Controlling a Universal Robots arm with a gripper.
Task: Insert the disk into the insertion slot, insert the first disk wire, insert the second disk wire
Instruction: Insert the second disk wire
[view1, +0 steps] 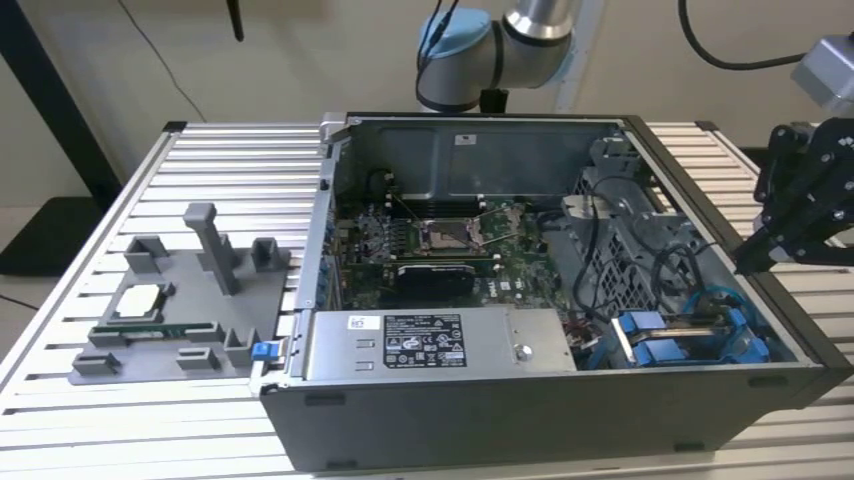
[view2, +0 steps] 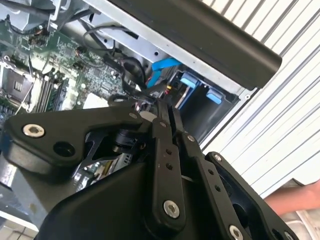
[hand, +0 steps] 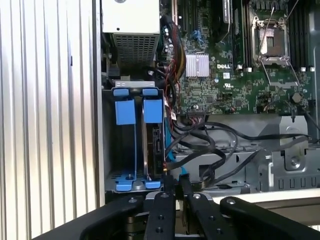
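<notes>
The disk (hand: 156, 145) stands edge-on inside the insertion slot (hand: 125, 172), the grey drive cage with blue rails, under one of two blue carrier tabs (hand: 152, 110). Black wires (hand: 200, 145) and a flat blue cable (hand: 173, 142) run from the motherboard to the disk's end; whether their plugs are seated I cannot tell. My gripper (hand: 176, 182) hovers just off that end of the cage, fingers together with nothing seen between them. In the exterior view the gripper (view1: 743, 265) hangs above the case's wall on that view's right, beyond the blue carriers (view1: 661, 350).
The open case holds a motherboard with a CPU socket (view1: 441, 235) and a grey power-supply box (view1: 441, 342). A grey fixture (view1: 200, 260) with a chip (view1: 140, 300) stands on the slatted table at the exterior view's left. A person's bare limb shows past the table's edge.
</notes>
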